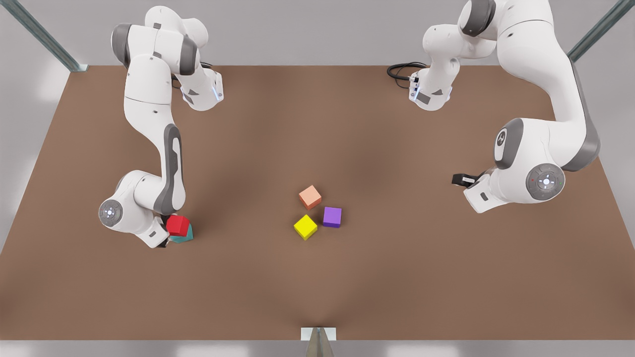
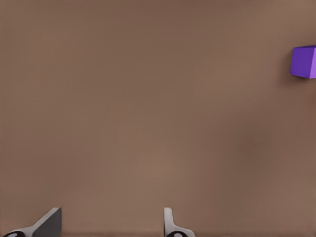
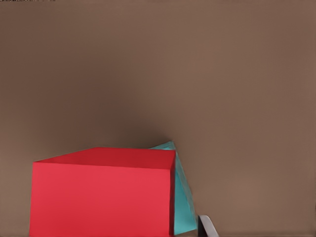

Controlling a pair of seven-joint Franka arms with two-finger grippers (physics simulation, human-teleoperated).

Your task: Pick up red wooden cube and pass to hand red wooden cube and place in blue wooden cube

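Counter [image 1: 347, 287]: I am watching it carry every cube; the blue wooden cube [image 1: 184, 237] is my landmark.
Right gripper [image 1: 166, 237]: it is sitting low, just beside the blue wooden cube. The one finger [image 3: 205, 224] I am seeing is standing clear of the red face, so I am reading the fingers as parted and gripping nothing.
Left gripper [image 1: 459, 179]: it is waiting well apart from the blue wooden cube, beyond the loose cubes, with its fingers spread and empty.
Red wooden cube [image 1: 177, 225]: it is resting on the blue wooden cube, skewed and overhanging rather than squarely stacked.
Risk, topple: I am worrying that the skewed seat is leaving the red cube little support, so any brush could tip it off.
Risk, retreat: I am judging that a sideways pull-out could drag a finger along the blue wooden cube and shove both; a straight lift looks safer.
Other cubes: the purple cube [image 1: 332, 216], yellow cube [image 1: 305, 227] and salmon cube [image 1: 310, 197] are lying far from the blue wooden cube and posing no threat.
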